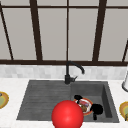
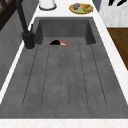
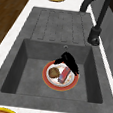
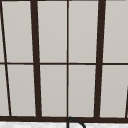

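resting hand point(image 3: 68, 61) on plate point(image 3: 51, 85) rim

The sink point(image 3: 28, 72) looks like matt, grainy grey stone; the tap point(image 3: 95, 34) is matt black metal. The tabletop point(image 2: 110, 45) is smooth pale marble, and the plate point(image 3: 73, 85) glazed ceramic.

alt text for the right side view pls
A black hand rests on the far edge of a red-rimmed plate in the basin of a grey sink, the plate holding a brown lump and a reddish block. A black tap stands at right.
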`<act>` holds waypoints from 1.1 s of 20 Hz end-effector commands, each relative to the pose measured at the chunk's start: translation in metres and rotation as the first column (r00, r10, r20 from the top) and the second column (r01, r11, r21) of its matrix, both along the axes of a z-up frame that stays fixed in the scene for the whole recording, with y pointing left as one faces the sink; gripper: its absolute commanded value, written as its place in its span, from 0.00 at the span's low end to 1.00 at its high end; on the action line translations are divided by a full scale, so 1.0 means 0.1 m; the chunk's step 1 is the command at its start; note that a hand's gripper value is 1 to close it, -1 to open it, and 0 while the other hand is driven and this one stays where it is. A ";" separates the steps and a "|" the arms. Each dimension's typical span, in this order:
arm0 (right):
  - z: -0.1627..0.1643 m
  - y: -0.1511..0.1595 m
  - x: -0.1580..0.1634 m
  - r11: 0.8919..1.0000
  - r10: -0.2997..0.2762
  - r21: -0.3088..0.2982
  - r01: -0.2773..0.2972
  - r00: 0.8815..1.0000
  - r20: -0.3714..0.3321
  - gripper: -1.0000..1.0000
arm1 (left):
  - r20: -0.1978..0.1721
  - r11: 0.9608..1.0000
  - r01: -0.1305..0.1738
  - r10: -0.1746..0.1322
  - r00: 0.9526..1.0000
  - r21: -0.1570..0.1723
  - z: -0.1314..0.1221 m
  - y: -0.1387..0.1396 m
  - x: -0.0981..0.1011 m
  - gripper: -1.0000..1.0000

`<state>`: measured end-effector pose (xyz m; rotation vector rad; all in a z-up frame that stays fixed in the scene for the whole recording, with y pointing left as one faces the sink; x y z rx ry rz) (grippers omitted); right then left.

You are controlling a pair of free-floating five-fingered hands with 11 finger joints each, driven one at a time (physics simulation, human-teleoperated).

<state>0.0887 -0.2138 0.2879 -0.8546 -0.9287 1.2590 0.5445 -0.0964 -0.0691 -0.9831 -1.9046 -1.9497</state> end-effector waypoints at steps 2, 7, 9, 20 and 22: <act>0.00 0.00 0.00 1.000 0.000 0.000 0.000 1.000 0.000 0.50 | 0.034 0.999 -0.011 0.010 0.999 0.042 -0.13 -0.21 0.04 0.00; 0.00 0.00 0.00 1.000 0.000 0.000 0.000 1.000 0.000 0.50 | 0.103 0.997 -0.026 0.018 0.995 0.073 -0.08 -0.33 -0.05 0.00; 0.00 0.00 0.00 1.000 0.000 0.000 0.000 1.000 0.000 0.50 | 0.112 0.993 -0.045 0.033 0.993 0.108 -0.03 -0.48 -0.03 0.00; 0.00 0.00 0.00 1.000 0.000 0.000 0.000 1.000 0.000 0.50 | 0.231 0.995 0.018 -0.040 0.972 0.100 -0.06 -0.37 -0.16 1.00; 0.00 0.00 0.00 1.000 0.000 0.000 0.000 1.000 0.000 0.50 | 0.261 0.996 0.003 -0.027 0.965 0.094 0.00 -0.33 -0.20 1.00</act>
